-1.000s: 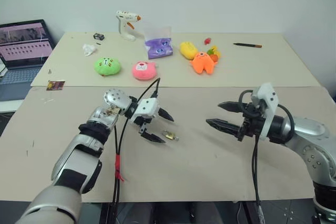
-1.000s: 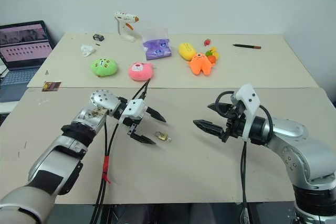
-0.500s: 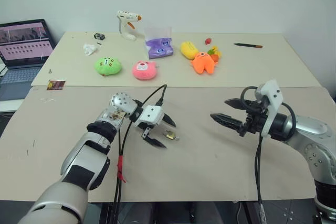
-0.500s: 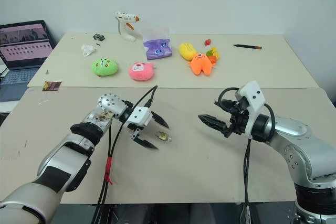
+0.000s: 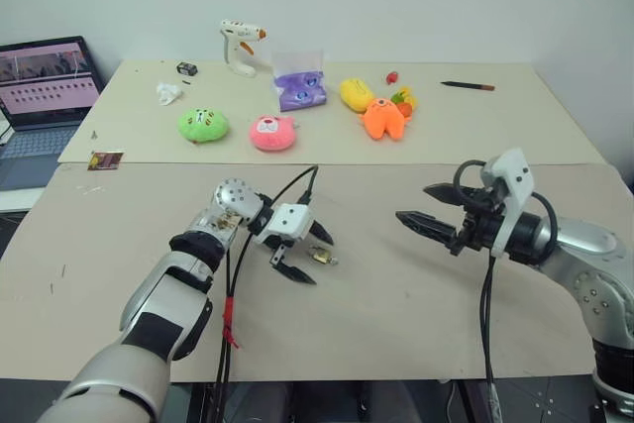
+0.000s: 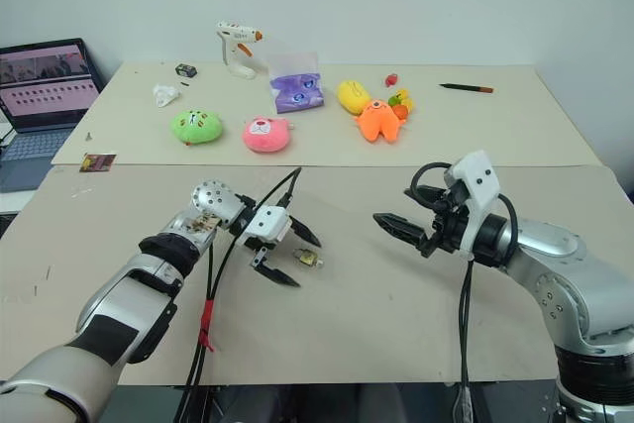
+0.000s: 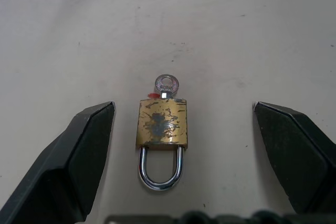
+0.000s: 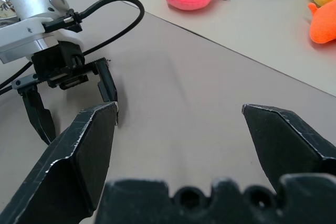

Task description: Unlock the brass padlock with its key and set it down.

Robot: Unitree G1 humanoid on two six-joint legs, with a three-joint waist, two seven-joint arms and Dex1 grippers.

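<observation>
The brass padlock (image 7: pixel 163 124) lies flat on the beige table (image 5: pixel 396 324), small and gold with a silvery shackle. Its key (image 7: pixel 167 84) sticks out of the end opposite the shackle. My left gripper (image 5: pixel 317 261) hangs low over the padlock (image 5: pixel 320 257), open, with one black finger on either side of it and clear gaps to both. My right gripper (image 5: pixel 414 202) is open and holds nothing; it hovers above the table to the right and points toward the left gripper (image 8: pixel 79 116).
On the far table lie a green plush (image 5: pixel 203 125), a pink plush (image 5: pixel 271 133), an orange plush (image 5: pixel 383 119), a yellow plush (image 5: pixel 355 94), a purple packet (image 5: pixel 300 90), a glue gun (image 5: pixel 240 47) and a pen (image 5: pixel 468 85). A laptop (image 5: pixel 45 86) stands at far left.
My left gripper has sunk a little and now straddles the padlock more closely, still open. The right gripper has turned slightly in place. The padlock has not moved.
</observation>
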